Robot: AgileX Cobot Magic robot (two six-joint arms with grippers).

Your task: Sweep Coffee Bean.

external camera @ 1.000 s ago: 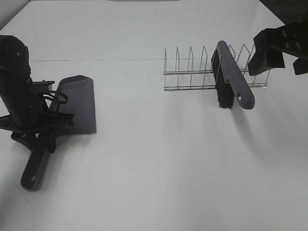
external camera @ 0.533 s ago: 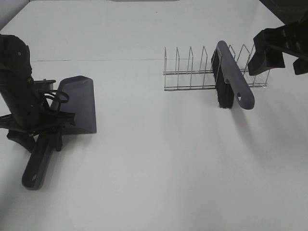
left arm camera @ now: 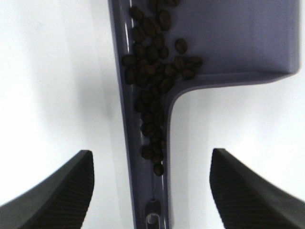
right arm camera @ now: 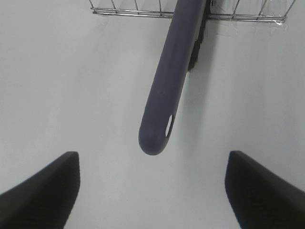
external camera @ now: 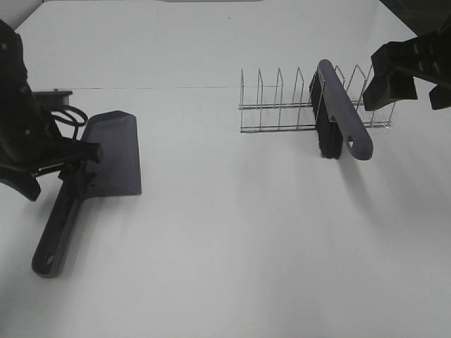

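Observation:
The purple-grey dustpan (external camera: 113, 151) lies flat on the white table at the left, its handle (external camera: 55, 236) pointing to the front. In the left wrist view the coffee beans (left arm camera: 151, 71) lie in the pan's rear corner and along the handle's channel (left arm camera: 125, 157). My left gripper (external camera: 60, 169) is open above the handle, its fingers (left arm camera: 57, 191) apart on either side, not touching it. The brush (external camera: 337, 116) leans in the wire rack (external camera: 282, 109), and the right wrist view also shows its handle (right arm camera: 164, 90). My right gripper (external camera: 409, 88) hovers open and empty beside the rack.
The wire rack (right arm camera: 133, 12) stands at the back right with several slots. A seam line runs across the table (external camera: 211, 232) at the back. The table's far edge is near the top of the high view.
My left gripper has opened off the dustpan handle and lifted back and up. The dustpan stays on the table. The right arm and brush have not moved.

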